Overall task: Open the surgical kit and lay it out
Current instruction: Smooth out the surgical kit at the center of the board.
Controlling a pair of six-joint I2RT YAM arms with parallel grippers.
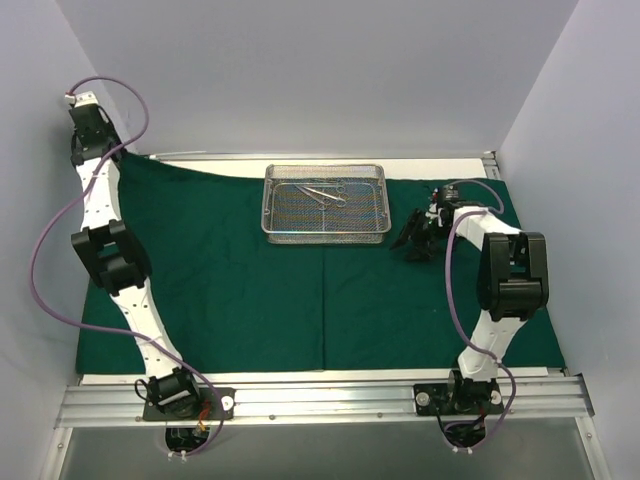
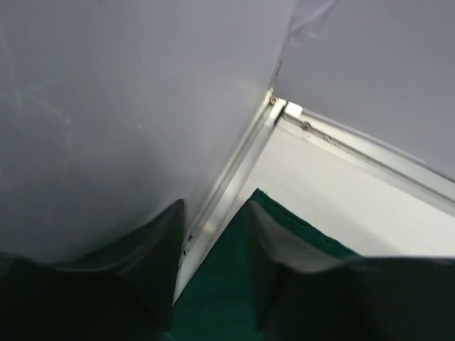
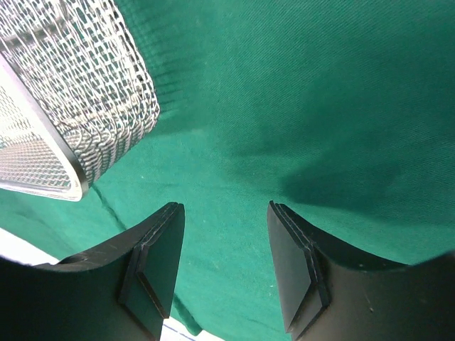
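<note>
The dark green drape (image 1: 250, 290) lies spread flat over the table. The silver wire-mesh tray (image 1: 326, 203) stands on it at the back centre, with slim shiny instruments (image 1: 325, 192) inside. My left gripper (image 1: 82, 152) is at the far back left corner; in the left wrist view it (image 2: 215, 213) is open over the drape's corner (image 2: 220, 298). My right gripper (image 1: 415, 240) hangs open and empty just right of the tray. The right wrist view shows it (image 3: 224, 213) above bare drape (image 3: 320, 106), with the tray's corner (image 3: 92, 92) to the left.
Grey walls close in the table on the left, back and right. A metal rail (image 2: 234, 177) runs along the table's left edge, meeting the back rail at the corner. A strip of white table (image 1: 440, 168) shows behind the drape.
</note>
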